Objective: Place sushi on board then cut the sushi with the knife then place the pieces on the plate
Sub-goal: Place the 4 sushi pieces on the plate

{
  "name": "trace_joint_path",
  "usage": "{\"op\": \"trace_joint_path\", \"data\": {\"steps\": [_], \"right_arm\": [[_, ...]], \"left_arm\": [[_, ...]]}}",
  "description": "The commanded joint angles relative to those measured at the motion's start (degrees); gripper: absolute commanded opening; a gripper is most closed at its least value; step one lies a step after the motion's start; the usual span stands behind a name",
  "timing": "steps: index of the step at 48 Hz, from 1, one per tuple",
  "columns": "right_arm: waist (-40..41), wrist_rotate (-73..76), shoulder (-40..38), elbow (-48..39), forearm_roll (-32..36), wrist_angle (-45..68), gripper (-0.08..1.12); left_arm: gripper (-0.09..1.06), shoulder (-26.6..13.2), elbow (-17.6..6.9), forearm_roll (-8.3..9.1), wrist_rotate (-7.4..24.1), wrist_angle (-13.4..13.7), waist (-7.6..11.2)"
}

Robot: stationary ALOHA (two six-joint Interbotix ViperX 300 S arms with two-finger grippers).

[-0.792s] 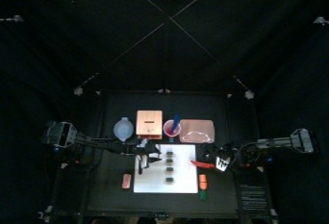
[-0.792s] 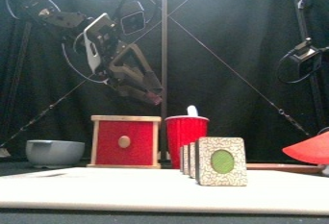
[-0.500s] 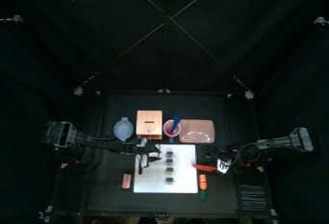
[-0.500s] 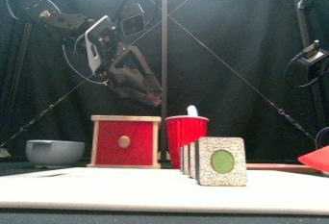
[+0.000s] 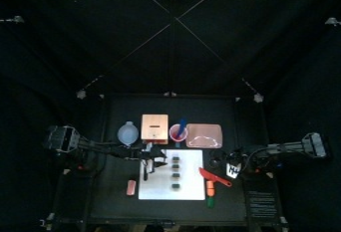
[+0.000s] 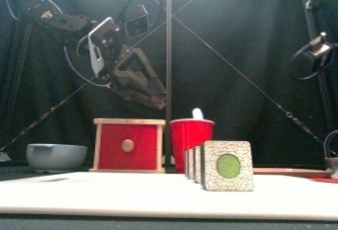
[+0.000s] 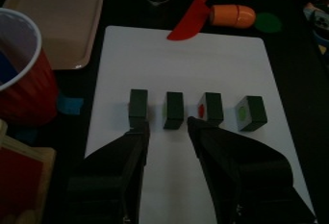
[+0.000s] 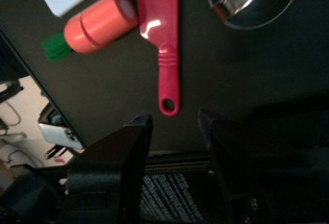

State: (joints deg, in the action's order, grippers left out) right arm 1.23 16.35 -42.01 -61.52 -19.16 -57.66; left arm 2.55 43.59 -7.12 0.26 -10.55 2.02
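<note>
1. Now, in the left wrist view, your left tool (image 7: 167,130) hangs wide open and empty just above four sushi pieces (image 7: 175,110). They stand apart in a row on the white board (image 7: 193,64). They look like light, stiff blocks, so I think you should take one piece across its two flat faces.
2. In the right wrist view, the right tool (image 8: 176,122) is also open and holds nothing. The red knife (image 8: 161,45) lies with its blade tip on the board's right edge and its handle end toward the gap between the jaws. It seems to be thin, smooth plastic and probably slippery, so grip it at the middle of the handle.
3. In the top view, the pink tray (image 5: 204,134) lies just behind the board.
4. In the front view, the pieces stand upright on their edges and close together. A side touch could tip them, I believe.
</note>
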Motion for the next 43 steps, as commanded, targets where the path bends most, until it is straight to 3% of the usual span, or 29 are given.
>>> {"op": "trace_joint_path", "data": {"steps": [1, 12, 19, 24, 28, 35, 43], "right_arm": [[2.11, -0.09, -1.05, 4.57, 3.43, -0.70, 0.79], [3.69, 0.00, 1.14, 12.13, 18.02, 1.85, 0.80], [3.69, 0.26, 6.15, 14.50, 25.40, 9.40, 0.80], [3.69, 0.09, 9.67, 15.29, 26.54, 16.08, 0.81], [3.78, 0.09, 12.22, 15.47, 26.54, 20.92, 0.81], [3.69, 0.09, 16.61, 15.82, 26.28, 29.36, 0.81], [3.34, 0.00, 21.71, 16.88, 25.58, 36.91, 0.82]], "left_arm": [[0.76, 1.14, -0.53, 0.09, 0.00, -0.53, -0.62], [0.76, 1.49, 0.35, 0.18, 0.26, -1.58, -1.49], [0.76, 3.16, 2.46, 0.09, 0.18, -5.54, -1.67], [0.76, 4.75, 5.01, 0.00, -0.09, -9.67, -1.76], [0.76, 5.54, 6.59, -0.53, -0.09, -11.16, -1.76], [0.76, 6.24, 8.00, -1.85, 0.09, -11.51, -1.85], [0.76, 6.42, 8.88, -1.93, 0.18, -11.43, -2.37]]}}
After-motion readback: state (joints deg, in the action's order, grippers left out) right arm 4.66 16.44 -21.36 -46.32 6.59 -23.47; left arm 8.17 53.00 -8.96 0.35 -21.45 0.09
